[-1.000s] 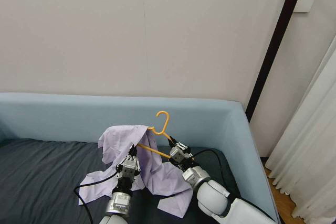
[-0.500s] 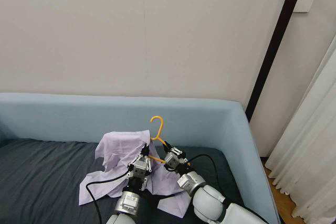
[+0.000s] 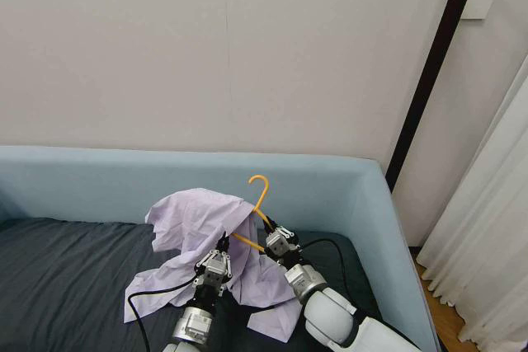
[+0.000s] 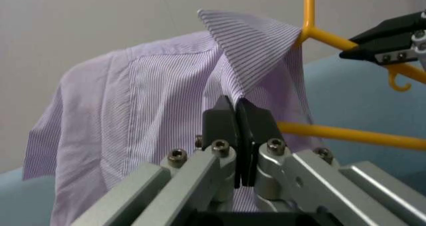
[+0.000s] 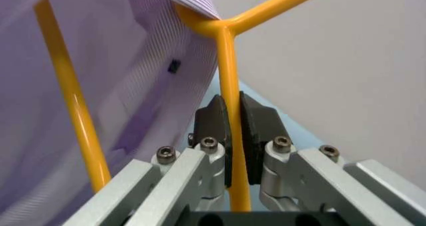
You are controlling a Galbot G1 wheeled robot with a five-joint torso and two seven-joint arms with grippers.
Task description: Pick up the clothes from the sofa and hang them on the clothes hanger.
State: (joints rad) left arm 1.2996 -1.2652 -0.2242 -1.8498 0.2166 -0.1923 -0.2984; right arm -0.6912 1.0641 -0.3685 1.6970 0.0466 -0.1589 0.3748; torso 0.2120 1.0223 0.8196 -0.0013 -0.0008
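A lilac striped shirt [image 3: 198,232] hangs draped over one arm of an orange hanger [image 3: 259,195], held up above the dark sofa seat [image 3: 66,278]. My left gripper [image 3: 219,255] is shut on the shirt's front edge just below the collar [image 4: 250,49]. My right gripper [image 3: 279,241] is shut on the hanger's orange bar [image 5: 230,111], near where the bars join. In the left wrist view the fingers [image 4: 236,136] pinch striped cloth, and the right gripper [image 4: 392,36] shows farther off on the hanger [image 4: 346,131].
The light blue sofa back [image 3: 99,183] runs behind the shirt, and its right arm wall [image 3: 396,245] stands close to my right arm. A dark post [image 3: 429,80] and a white curtain [image 3: 487,245] lie beyond the sofa on the right.
My right gripper and the hanger shifted right and slightly up from half a second ago. The shirt's collar end now rides higher on the hanger and the cloth spreads wider to the left.
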